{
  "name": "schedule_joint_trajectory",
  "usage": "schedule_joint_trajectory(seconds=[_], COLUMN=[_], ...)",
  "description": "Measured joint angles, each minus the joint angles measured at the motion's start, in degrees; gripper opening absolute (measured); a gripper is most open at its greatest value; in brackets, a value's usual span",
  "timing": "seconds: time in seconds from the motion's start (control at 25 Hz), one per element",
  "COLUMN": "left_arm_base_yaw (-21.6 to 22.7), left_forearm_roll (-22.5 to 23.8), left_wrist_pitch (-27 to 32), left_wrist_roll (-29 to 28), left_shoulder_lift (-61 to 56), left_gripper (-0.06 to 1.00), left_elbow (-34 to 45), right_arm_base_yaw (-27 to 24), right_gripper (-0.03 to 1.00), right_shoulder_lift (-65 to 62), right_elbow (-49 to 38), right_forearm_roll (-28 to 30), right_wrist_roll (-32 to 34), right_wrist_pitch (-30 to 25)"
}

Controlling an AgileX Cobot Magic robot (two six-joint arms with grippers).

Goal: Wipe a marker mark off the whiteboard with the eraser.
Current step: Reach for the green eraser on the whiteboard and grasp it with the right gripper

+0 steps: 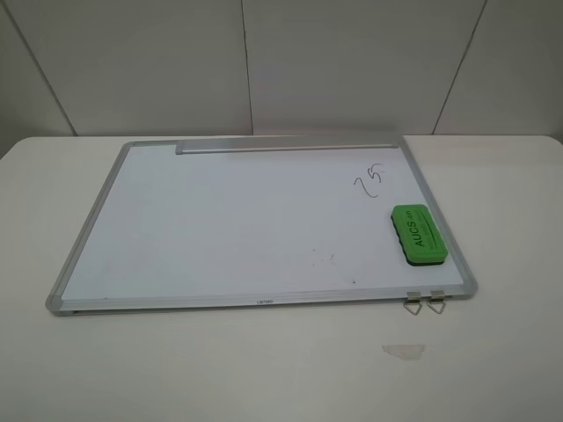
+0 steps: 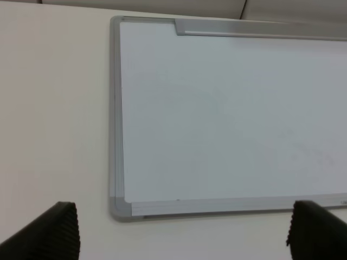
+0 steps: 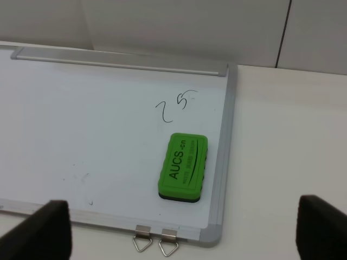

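The whiteboard [image 1: 220, 220] lies flat on the table, tray strip [image 1: 286, 145] at its far edge. The marker mark [image 1: 370, 178], a thin dark "25", sits on the board's right part. Just in front of it the green eraser [image 1: 420, 234] rests lettering up near the right frame. The right wrist view shows the marker mark [image 3: 174, 105], the eraser [image 3: 183, 167] and the whiteboard [image 3: 81, 119], with my right gripper [image 3: 184, 233] open, well short of the eraser. My left gripper [image 2: 181, 238] is open short of the whiteboard's [image 2: 227, 108] near left corner. Neither gripper shows in the exterior view.
Two metal clips [image 1: 424, 301] stick out from the board's near edge at the right. A pale smudge [image 1: 403, 352] marks the white table [image 1: 264, 369] in front of them. White wall panels stand behind the table. Faint grey specks [image 1: 321, 258] dot the board.
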State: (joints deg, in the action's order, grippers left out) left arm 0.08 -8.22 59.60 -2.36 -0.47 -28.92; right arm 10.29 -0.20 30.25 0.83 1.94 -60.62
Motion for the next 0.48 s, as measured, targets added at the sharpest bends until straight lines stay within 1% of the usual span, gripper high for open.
schedule_joint_trajectory(seconds=[0.48], left_arm_base_yaw=[0.0], left_forearm_roll=[0.0], left_wrist_pitch=[0.0], left_wrist_roll=[0.0], left_shoulder_lift=[0.0], left_gripper=[0.78], left_elbow=[0.0], right_arm_base_yaw=[0.0], right_gripper=[0.83], right_shoulder_lift=[0.0], right_elbow=[0.0], right_forearm_roll=[0.0], right_wrist_roll=[0.0], right_wrist_pitch=[0.0])
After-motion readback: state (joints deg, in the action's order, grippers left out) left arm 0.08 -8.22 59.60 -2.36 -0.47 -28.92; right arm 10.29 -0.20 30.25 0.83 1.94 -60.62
